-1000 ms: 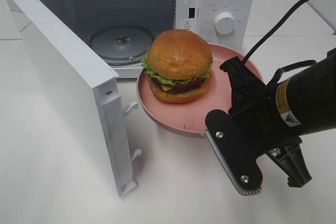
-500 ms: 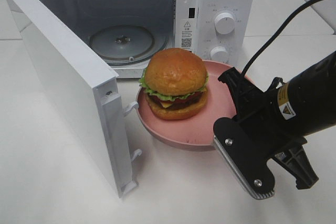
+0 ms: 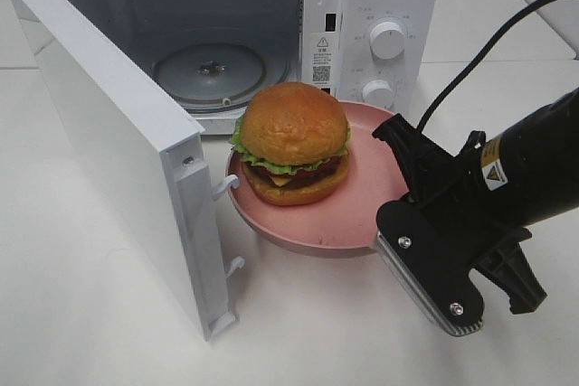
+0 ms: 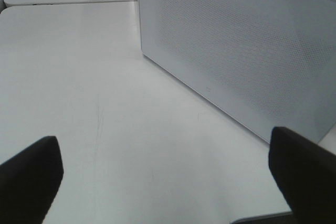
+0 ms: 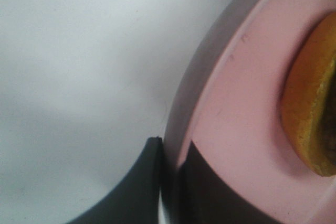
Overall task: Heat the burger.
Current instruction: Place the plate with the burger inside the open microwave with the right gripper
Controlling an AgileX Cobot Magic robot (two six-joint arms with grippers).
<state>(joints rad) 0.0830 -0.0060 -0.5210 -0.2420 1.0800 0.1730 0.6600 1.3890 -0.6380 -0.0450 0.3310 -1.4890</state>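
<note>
The burger (image 3: 291,137), with a golden-brown bun, green lettuce, dark patty and cheese, sits on a pink round plate (image 3: 362,214) in front of the open microwave (image 3: 380,6). My right gripper (image 3: 387,221) is shut on the plate's right rim. In the right wrist view its fingers (image 5: 142,187) clamp the plate's rim (image 5: 247,103) from both sides, and the edge of the burger (image 5: 310,119) shows. My left gripper (image 4: 168,177) is open and empty over the table, facing the outer side of the microwave door (image 4: 236,40). It is out of the exterior view.
The microwave door (image 3: 118,142) stands wide open to the left, close to the plate's left edge. The glass turntable (image 3: 210,70) lies bare inside the cavity. Two knobs (image 3: 387,40) are on the right panel. A black cable (image 3: 488,42) runs behind my right arm.
My right gripper has carried the plate and burger a little left and lower in the view, nearer the open door. The microwave and door have not moved.
</note>
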